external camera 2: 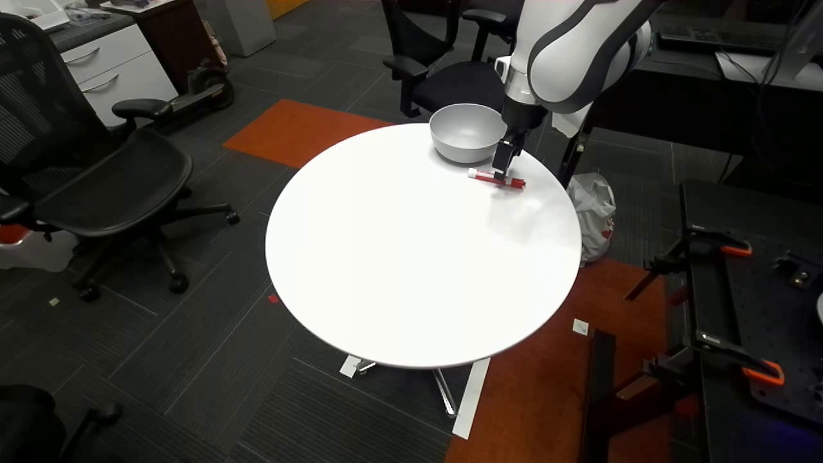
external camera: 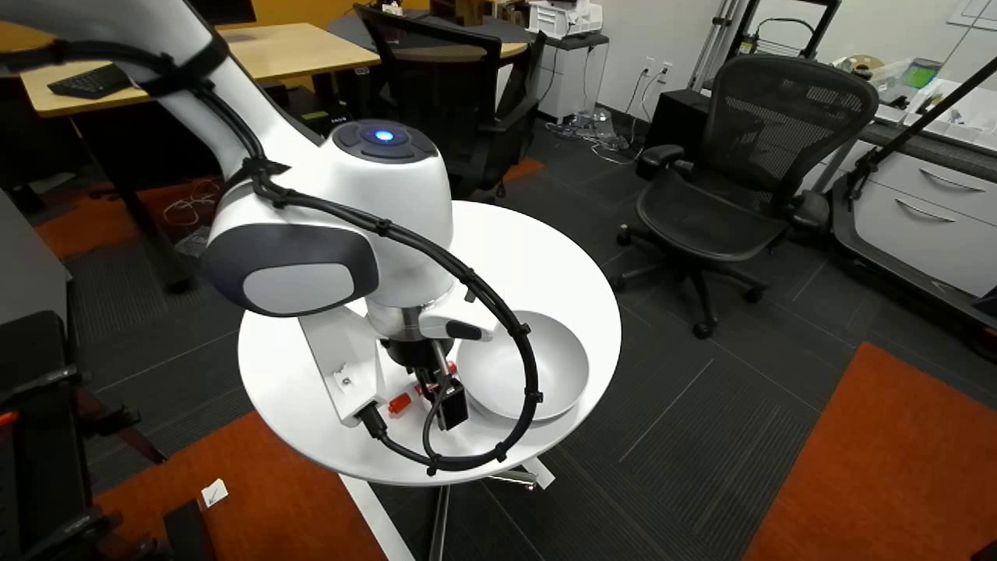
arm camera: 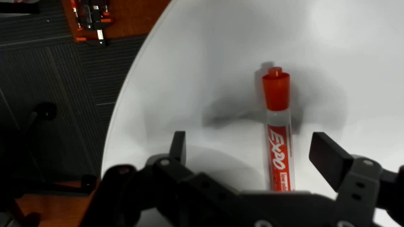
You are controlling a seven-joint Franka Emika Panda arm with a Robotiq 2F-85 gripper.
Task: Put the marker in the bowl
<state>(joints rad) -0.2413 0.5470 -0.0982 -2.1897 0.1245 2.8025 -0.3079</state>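
On my remote feed, the arm presents smooth white shells with rounded edges. A dark grey, round button disc on top carries a lit blue indicator. I note a dark grey side cap with a pale grey, rounded insert. A black cable, banded with black ties, loops outside the shells. I find a silver collar and a white bracket with a small metallic fastener. My wrist view shows the gripper in black and dark grey: block-shaped fingertips, round pale screw heads, dark holes in one link.
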